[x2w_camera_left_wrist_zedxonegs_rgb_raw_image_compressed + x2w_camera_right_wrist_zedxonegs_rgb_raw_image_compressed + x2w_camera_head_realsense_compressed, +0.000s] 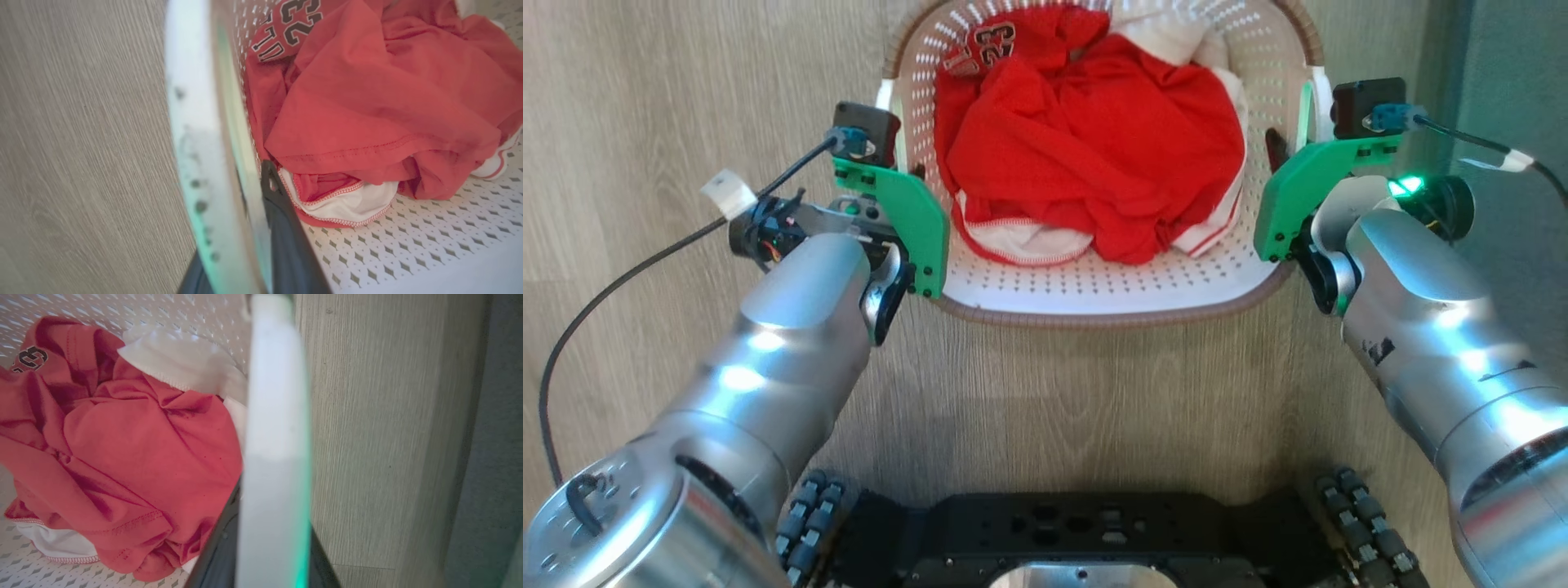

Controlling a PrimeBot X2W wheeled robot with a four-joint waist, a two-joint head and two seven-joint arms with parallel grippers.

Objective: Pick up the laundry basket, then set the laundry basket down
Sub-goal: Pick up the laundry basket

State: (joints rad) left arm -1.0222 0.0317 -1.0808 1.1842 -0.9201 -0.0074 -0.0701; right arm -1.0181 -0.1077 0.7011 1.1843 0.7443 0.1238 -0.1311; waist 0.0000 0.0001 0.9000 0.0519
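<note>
**White perforated plastic laundry basket [1111, 314] with a brown woven-look rim, gripped at both side handles**

It sits centred between the arms over the pale wood-grain floor [686, 98]. The left gripper [907, 167] and right gripper [1294, 151] each straddle a white handle, fingers seemingly clamped on it. Crumpled red and white clothes [1094, 147] lie inside.

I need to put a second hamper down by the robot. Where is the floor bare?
Bare wood-look floor lies between the white perforated plastic laundry basket and the robot's black base. Crowded: the left hand and right hand grip its handles; a black cable crosses the floor at left.
</note>
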